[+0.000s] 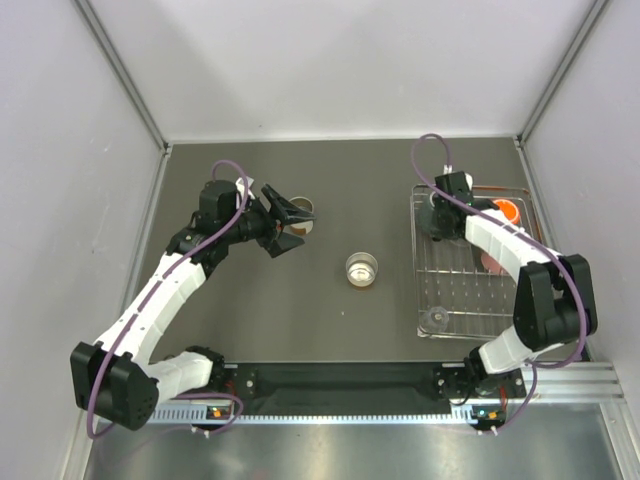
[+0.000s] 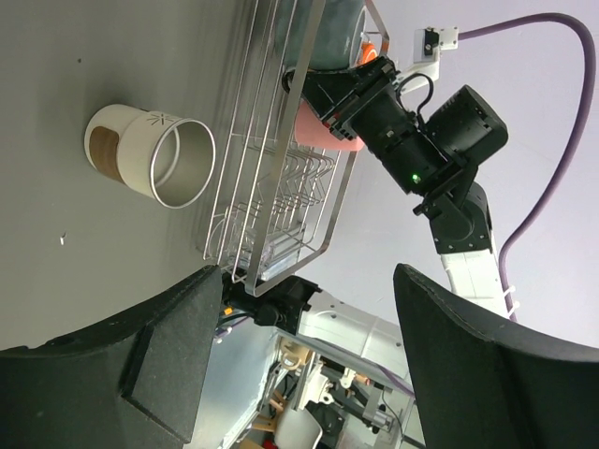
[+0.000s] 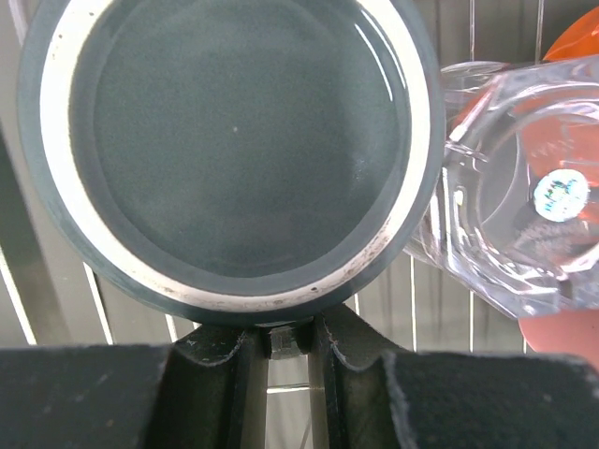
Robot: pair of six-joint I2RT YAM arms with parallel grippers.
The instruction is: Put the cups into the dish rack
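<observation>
From above, the left gripper (image 1: 297,225) hovers over the far-left part of the dark grey tabletop (image 1: 250,300) with its black fingers spread wide and nothing between them. A small round cup with a pale rim (image 1: 305,217) sits just beside its far finger and is partly covered by it, so I cannot make out its material. A cream cup with a brown patch and a steel inside (image 1: 362,268) stands upright alone mid-table, well apart from both arms. On the right is the silver wire-grid dish rack (image 1: 465,285). In it are a bright orange tumbler (image 1: 506,211) at the far side, a pale pink tumbler (image 1: 490,262) partly under the white forearm, and a clear plastic tumbler (image 1: 437,320) in the near-left corner. The right gripper (image 1: 437,210) is down in the rack's far-left corner, and from here its own wrist hides what it holds. The left wrist camera, turned sideways, confirms the gaping left fingers. Beyond them it shows the cream cup side-on against the table and the rack's raised rim end-on, with the pink and orange cups behind the wires and the right arm's black wrist poking into it. It does not show the pale-rimmed cup at all. The right wrist camera settles the rest. The jaws are pinched tight on the handle of a dark green mug (image 3: 243,140), upside down over the rack wires. A second clear plastic tumbler (image 3: 505,206), tilted, presses against its right side, with orange and pink showing at the edge behind it.
</observation>
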